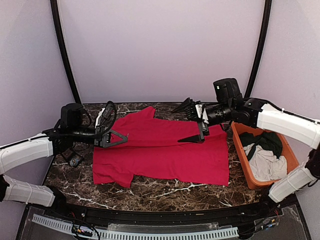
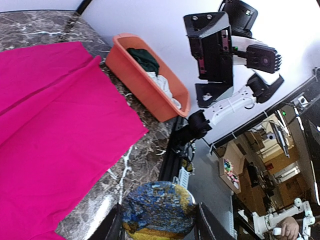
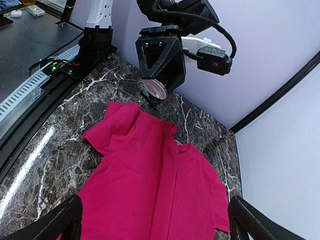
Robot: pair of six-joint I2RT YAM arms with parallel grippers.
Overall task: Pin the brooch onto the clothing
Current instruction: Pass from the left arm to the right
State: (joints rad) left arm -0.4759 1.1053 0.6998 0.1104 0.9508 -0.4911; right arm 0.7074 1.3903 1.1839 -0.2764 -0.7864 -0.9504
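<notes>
Top external: red T-shirt [image 1: 165,155] lay spread at table [image 1: 150,192] centre. Left gripper [image 1: 116,136] at shirt's 9 o'clock, clamped on round blue-yellow brooch [image 2: 157,210], near sleeve. Right gripper [image 1: 177,125] at 1 o'clock, jaws spread wide, empty, above cloth. Judged: right should steady fabric, left bring brooch in slowly. Orange bin [image 1: 240,145] at 3 o'clock held dark green garment [image 1: 267,142] and white cloth [image 1: 265,162], outside approach path.

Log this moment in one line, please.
left gripper: shut on brooch | right gripper: open over T-shirt | T-shirt: spread on table | brooch: not yet pinned
</notes>
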